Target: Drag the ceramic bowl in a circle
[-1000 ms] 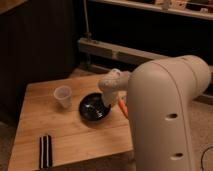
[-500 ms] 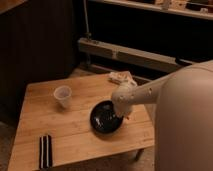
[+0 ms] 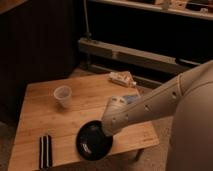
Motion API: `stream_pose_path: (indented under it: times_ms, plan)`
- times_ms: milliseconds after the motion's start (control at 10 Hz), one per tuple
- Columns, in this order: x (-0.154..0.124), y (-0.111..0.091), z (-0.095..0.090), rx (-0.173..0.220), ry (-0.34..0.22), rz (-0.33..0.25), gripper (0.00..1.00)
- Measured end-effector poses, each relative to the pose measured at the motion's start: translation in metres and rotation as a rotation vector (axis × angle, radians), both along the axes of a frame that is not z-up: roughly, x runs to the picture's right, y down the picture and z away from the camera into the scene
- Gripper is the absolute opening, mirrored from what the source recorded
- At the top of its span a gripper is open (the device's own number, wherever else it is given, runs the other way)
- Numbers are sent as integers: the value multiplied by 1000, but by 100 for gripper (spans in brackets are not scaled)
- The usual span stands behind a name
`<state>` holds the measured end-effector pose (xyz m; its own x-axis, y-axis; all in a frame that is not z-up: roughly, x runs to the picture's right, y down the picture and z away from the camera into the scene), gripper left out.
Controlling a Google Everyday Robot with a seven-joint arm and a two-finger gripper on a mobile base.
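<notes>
Down on the table (image 3: pixel 35 120) — the gripper (image 3: pixel 106 133), closed tight, touches the ceramic bowl (image 3: pixel 91 143) at its rim.

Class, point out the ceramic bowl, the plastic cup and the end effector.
ceramic bowl (image 3: pixel 91 144), camera view, on its glossy black inside.
plastic cup (image 3: pixel 62 97), camera view, on its side wall.
end effector (image 3: pixel 107 130), camera view, at its tip over the bowl's upper right rim.

The round glossy black ceramic bowl (image 3: pixel 94 141) now sits by the near edge of the wooden surface (image 3: pixel 40 117), nearer and further left than before. The closed gripper (image 3: pixel 107 131), at its far-right rim, is nearer too.
</notes>
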<state>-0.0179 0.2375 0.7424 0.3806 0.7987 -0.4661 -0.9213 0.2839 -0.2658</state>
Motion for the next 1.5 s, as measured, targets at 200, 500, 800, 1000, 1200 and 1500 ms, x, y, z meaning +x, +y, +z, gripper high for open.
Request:
stream_pose_path:
  times_ms: [200,500,800,1000,1200,1500]
  plan:
    - [-55,0,-1,1,-65,-28,0]
    - [-100,-16,12,6,-98,-48,0]
    - [-113,-58,47,24,-72,-35,0]
    - [-103,-90,75,40,-27,-14,0]
    - [-82,-126,107,54,40,24,0]
    - [-32,-155,141,58,164,69,0]
